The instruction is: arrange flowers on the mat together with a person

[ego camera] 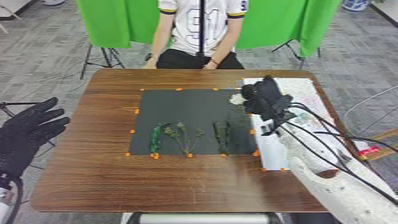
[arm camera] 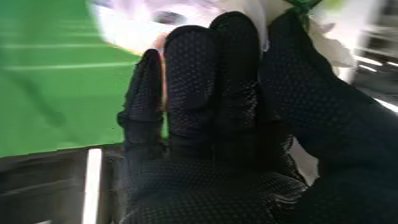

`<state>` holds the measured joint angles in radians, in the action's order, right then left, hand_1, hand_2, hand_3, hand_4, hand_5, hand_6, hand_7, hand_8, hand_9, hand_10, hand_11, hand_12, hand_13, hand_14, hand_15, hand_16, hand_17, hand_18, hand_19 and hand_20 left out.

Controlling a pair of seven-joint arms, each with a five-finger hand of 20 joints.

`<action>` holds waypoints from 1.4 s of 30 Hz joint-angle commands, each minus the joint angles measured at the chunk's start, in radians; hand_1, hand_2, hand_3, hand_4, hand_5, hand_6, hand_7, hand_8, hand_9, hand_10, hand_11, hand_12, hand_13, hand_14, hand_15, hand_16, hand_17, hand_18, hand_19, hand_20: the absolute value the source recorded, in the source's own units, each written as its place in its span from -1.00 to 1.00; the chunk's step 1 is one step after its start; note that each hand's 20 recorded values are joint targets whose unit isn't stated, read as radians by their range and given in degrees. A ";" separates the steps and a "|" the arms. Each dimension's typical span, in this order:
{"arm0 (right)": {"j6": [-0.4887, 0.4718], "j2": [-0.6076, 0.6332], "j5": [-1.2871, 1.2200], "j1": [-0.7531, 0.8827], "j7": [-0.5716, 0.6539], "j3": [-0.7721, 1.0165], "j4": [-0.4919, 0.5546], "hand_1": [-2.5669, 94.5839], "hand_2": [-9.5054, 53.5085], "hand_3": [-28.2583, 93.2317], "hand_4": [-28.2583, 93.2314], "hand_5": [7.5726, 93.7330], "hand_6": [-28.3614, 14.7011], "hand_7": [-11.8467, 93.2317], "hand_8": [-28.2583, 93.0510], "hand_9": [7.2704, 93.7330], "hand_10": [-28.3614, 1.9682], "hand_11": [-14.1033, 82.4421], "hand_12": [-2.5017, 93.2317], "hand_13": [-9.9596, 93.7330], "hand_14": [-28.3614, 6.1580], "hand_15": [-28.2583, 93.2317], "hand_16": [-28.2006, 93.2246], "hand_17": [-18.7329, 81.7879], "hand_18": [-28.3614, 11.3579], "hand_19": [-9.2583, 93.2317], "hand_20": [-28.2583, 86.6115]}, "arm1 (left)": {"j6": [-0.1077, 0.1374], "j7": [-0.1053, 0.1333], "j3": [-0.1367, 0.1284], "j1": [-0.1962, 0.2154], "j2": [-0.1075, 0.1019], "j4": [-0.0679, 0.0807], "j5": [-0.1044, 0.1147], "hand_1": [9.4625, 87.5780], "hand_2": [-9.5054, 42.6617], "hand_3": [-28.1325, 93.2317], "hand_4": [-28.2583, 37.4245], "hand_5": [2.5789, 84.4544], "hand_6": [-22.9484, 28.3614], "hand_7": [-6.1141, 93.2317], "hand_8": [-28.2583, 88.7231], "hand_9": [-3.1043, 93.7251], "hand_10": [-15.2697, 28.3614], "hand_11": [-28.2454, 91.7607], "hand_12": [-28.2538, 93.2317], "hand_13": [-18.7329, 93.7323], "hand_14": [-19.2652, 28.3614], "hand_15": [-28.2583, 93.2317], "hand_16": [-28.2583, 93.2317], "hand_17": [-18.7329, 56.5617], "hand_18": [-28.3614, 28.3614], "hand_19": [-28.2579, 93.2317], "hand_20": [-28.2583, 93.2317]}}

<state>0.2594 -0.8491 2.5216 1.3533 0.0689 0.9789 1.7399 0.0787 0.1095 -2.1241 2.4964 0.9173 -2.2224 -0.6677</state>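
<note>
Overall, a smooth brown wooden table [ego camera: 80,192] with visible grain stands on grey, mottled carpet [ego camera: 44,55]. Beyond its 12 o'clock edge hangs a vivid green cloth [ego camera: 111,22] in soft folds, with thin black tripod legs [ego camera: 109,62] spread on the floor near 11 o'clock and a blue-and-white rounded vessel [ego camera: 354,4] far off toward 1 o'clock.

On the table lies a flat, matte, charcoal-grey square mat [ego camera: 182,112], marked around its border with small orange tabs [ego camera: 137,111]. At its 3 o'clock side is a long white sheet [ego camera: 274,157], mottled toward its far end.

Three pieces of greenery lie on the mat's near half, stems roughly parallel: a slim, deep-green leafy sprig [ego camera: 155,140] toward 7 o'clock, a forked, lighter green sprig with small bud-like tips [ego camera: 185,137] near 6 o'clock, and a narrow, dark green sprig [ego camera: 222,137] toward 5 o'clock.

The robot's right hand [ego camera: 265,102], gloved in black, textured fabric, is at the mat's 2 o'clock corner, over the sheet. It pinches a pale white flower with a bit of green [ego camera: 237,99] between thumb and finger; the petals look soft and rounded. The robot's left hand [ego camera: 27,132] is beyond the table's 9 o'clock edge, its gloved fingers extended and slightly spread.
</note>
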 commanded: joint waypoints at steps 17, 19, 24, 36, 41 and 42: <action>-0.132 -0.454 0.140 -0.443 -0.249 -0.453 -0.324 0.07 -1.00 0.77 -0.98 0.39 0.53 0.22 -0.62 0.70 0.50 -0.21 0.17 0.46 0.36 0.35 0.15 -0.14 -0.39 0.47 0.30 | 0.035 0.023 0.084 -0.018 -0.026 0.011 0.007 -0.57 -0.63 0.63 -0.87 -0.23 0.07 -0.56 -0.65 -0.30 0.30 -0.19 -0.22 -0.22 0.46 0.01 -0.49 -0.69 0.81 0.26 -0.27; -0.153 -0.474 0.179 -0.451 -0.250 -0.463 -0.349 0.07 -1.00 0.78 -0.99 0.39 0.53 0.22 -0.62 0.70 0.50 -0.21 0.17 0.46 0.36 0.35 0.15 -0.14 -0.39 0.47 0.30 | 0.036 0.025 0.086 -0.018 -0.030 0.010 0.006 -0.57 -0.63 0.63 -0.88 -0.23 0.07 -0.56 -0.65 -0.30 0.30 -0.19 -0.22 -0.22 0.46 0.01 -0.49 -0.69 0.81 0.26 -0.27; -0.170 -0.489 0.212 -0.469 -0.242 -0.501 -0.376 0.07 -1.00 0.78 -0.99 0.39 0.52 0.22 -0.63 0.70 0.50 -0.21 0.17 0.46 0.36 0.35 0.15 -0.14 -0.38 0.47 0.30 | 0.038 0.032 0.091 -0.025 -0.038 0.012 0.006 -0.56 -0.63 0.63 -0.88 -0.23 0.07 -0.56 -0.65 -0.30 0.30 -0.19 -0.22 -0.22 0.46 0.01 -0.49 -0.69 0.81 0.26 -0.27; -0.217 -0.511 0.271 -0.456 -0.230 -0.511 -0.365 0.05 -1.00 0.78 -1.00 0.37 0.54 0.23 -0.63 0.65 0.50 -0.22 0.18 0.43 0.38 0.34 0.16 -0.16 -0.37 0.45 0.30 | 0.033 0.023 0.092 -0.035 -0.046 0.014 0.002 -0.57 -0.63 0.63 -0.88 -0.23 0.07 -0.56 -0.65 -0.30 0.30 -0.19 -0.22 -0.22 0.47 0.01 -0.49 -0.69 0.81 0.26 -0.28; -0.234 -0.509 0.269 -0.459 -0.205 -0.523 -0.354 0.00 -1.00 0.78 -1.00 0.33 0.54 0.23 -0.62 0.61 0.50 -0.22 0.18 0.40 0.34 0.36 0.13 -0.18 -0.38 0.44 0.30 | 0.032 0.021 0.093 -0.040 -0.051 0.016 0.002 -0.57 -0.63 0.63 -0.87 -0.23 0.07 -0.56 -0.65 -0.30 0.30 -0.19 -0.22 -0.22 0.47 0.01 -0.49 -0.69 0.81 0.26 -0.28; -0.236 -0.508 0.268 -0.461 -0.201 -0.525 -0.353 -0.01 -1.00 0.78 -1.00 0.32 0.53 0.22 -0.62 0.60 0.49 -0.23 0.18 0.39 0.33 0.37 0.11 -0.18 -0.38 0.44 0.30 | 0.032 0.019 0.093 -0.042 -0.050 0.017 0.002 -0.57 -0.63 0.63 -0.88 -0.23 0.07 -0.56 -0.65 -0.30 0.30 -0.19 -0.22 -0.22 0.47 0.01 -0.49 -0.69 0.81 0.26 -0.28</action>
<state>0.0430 -1.3442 2.7758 0.8993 -0.1659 0.4692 1.3614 0.1076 0.1385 -2.0331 2.4554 0.8712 -2.2139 -0.6660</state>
